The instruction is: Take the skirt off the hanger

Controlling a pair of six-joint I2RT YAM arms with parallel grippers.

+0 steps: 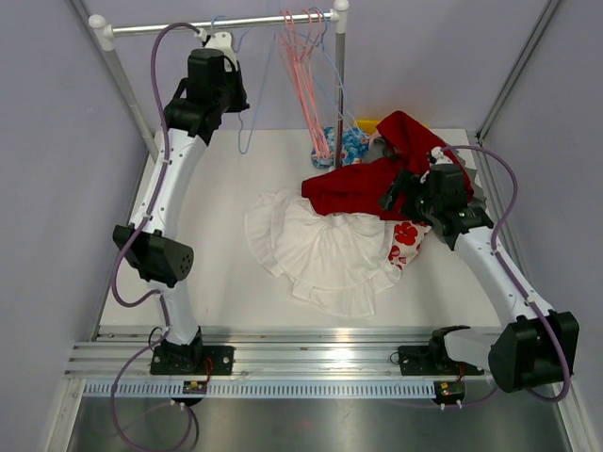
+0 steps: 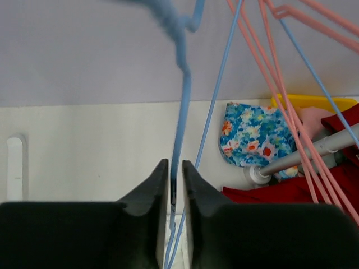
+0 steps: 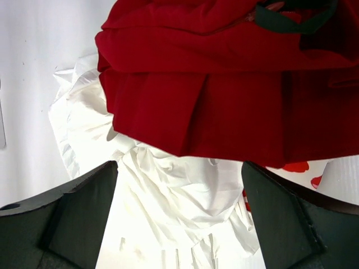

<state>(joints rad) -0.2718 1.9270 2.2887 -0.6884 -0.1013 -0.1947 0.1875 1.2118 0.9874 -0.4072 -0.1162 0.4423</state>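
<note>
My L pincer [image 2: 175, 163] is up by the rail [image 1: 188, 25], gap narrow, w/ the blue hanger [image 2: 180, 112] wire running down btw the fingers; can't tell if I'm pinching it or just around it. That hanger is bare, no cloth on it. My R pincer [image 3: 179, 163] is spread wide, nothing in it, hovering low over the white skirt [image 3: 168, 207], which lies crumpled flat on the surface [image 1: 226, 282], mid-table, well apart from the L pincer and the hanger. The white frills sit right btw the R fingers in the wrist view. Just beyond the R fingertips a red garment [image 3: 224, 101] overlaps the skirt's far edge, folded in a heap. Beside it, under the R arm, a white cloth w/ red flowers [image 1: 407, 235] peeks out. Further back, near the rail's post [image 2: 314, 151], a blue floral cloth [image 2: 249, 140] lies w/ something yellow [image 2: 314, 102] behind it, can't tell what. A bunch of pink hangers [image 1: 301, 75] hangs off the rail to the right of the blue one.
</note>
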